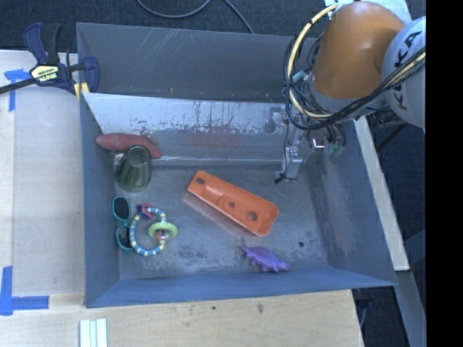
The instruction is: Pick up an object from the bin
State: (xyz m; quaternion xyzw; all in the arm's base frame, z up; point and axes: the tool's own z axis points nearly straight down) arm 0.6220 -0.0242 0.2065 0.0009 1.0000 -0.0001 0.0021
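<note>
The orange flat plastic piece with round holes (233, 202) lies slantwise in the middle of the grey metal bin (188, 56), and it is the thing nearest the gripper (287, 176). We see the gripper hanging low by the back wall, right of centre, its tip above bare floor just beyond the orange piece's upper right side, apart from it. We cannot tell whether the gripper is open or closed.

Further out, a small purple toy figure (265, 259) lies by the front wall. Well apart on the left, a dark green cup (134, 168) sits in front of a dull red oblong thing (126, 143). Below them lie teal sunglasses (121, 223), touching a ring of coloured beads (148, 231).
</note>
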